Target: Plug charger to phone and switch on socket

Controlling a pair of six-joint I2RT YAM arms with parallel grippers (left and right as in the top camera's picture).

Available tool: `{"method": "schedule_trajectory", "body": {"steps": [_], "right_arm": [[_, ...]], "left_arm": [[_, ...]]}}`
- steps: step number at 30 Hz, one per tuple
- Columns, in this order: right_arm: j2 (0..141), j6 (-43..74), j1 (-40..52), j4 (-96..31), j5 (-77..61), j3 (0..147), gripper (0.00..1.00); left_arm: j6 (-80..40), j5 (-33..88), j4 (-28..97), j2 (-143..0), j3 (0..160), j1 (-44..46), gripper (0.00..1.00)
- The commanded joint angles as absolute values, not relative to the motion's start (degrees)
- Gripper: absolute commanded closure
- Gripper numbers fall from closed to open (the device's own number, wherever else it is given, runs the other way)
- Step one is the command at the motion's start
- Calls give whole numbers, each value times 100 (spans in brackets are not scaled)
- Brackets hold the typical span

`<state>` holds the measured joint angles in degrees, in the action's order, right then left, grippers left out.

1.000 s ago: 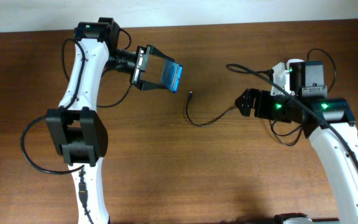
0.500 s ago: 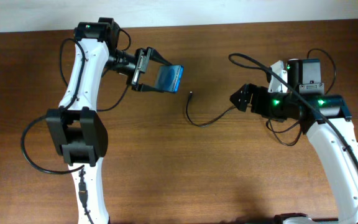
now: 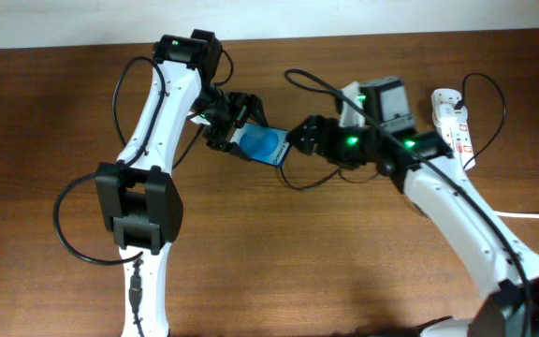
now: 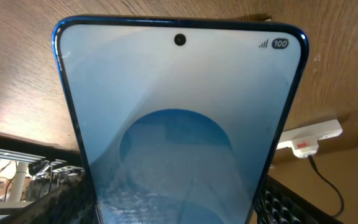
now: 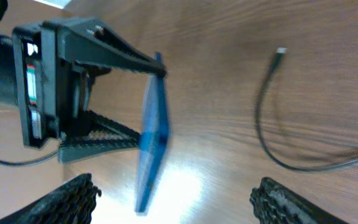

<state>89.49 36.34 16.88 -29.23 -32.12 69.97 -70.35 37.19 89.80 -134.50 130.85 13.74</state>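
Swung inward, left gripper [image 3: 240, 131] clasps the phone [image 3: 268, 147], top toward the parted right gripper [image 3: 299, 139].

The tightest spot is mid-tabletop [image 3: 279, 267]. The left tool [image 3: 247, 131] holds the phone [image 3: 268, 147] tilted up off the wood. Your right tool [image 3: 300, 137], jaws spread wide, hangs just right of it with hardly any gap between. The charger [image 5: 263, 134] loops on the wood on the near side of the right tool, its tip lying free. The socket [image 3: 457, 117] lies far right, well apart. You have bare wood on the near side, between the left arm [image 3: 143, 201] and the right arm [image 3: 466, 225].
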Motion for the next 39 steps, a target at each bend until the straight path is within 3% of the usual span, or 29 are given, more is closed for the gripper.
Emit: {"method": "schedule_trajectory", "body": {"steps": [1,9,16,23,30,32,35,39], "right_arm": [[9306,4187,2003,-2611,-3253,7105,16],[9800,4709,2567,-1986,-2888,7105,50],[9800,4748,2565,-1903,-2812,7105,67],[9800,5004,2565,-1900,-2587,7105,73],[9800,5004,2565,-1903,-2589,7105,96],[9800,5004,2565,-1905,-2589,7105,96],[9800,5004,2565,-1905,-2589,7105,96],[9800,5004,2565,-1905,-2589,7105,96]], "left_arm": [[-7137,3763,8991,-13404,13227,1428,100],[-7137,3767,8993,-13404,13227,1498,100],[-7137,3769,9037,-13404,13227,1498,100],[-7137,3769,9035,-13404,13227,1498,100],[-7137,3769,9032,-13404,13227,1496,100],[-7137,3767,9032,-13404,13227,1496,100],[-7135,3767,9032,-13404,13227,1496,79],[-7135,3767,9032,-13404,13227,1496,67]]}}
